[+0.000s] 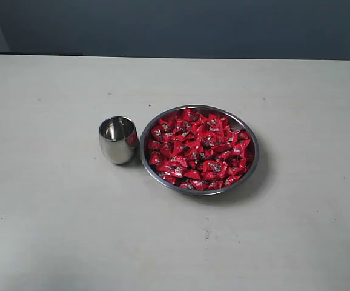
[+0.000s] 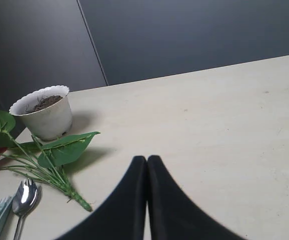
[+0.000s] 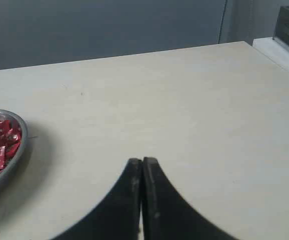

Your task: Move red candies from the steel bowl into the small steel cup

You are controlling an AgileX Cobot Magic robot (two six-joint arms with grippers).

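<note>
In the exterior view the steel bowl of red candies sits mid-frame, the small steel cup just left of it, seemingly empty. The left wrist view shows our left gripper closed and empty; the right wrist view, our right gripper likewise. We think picking is not yet started: first a gripper must open over the candies. The wrapper print is too small to read.

Exterior view: raised, looking obliquely down on the worktop at middle distance. Wrist views: low, close behind the left tool and right tool, facing across the worktop. Exterior and right wrist views share the steel bowl.
</note>
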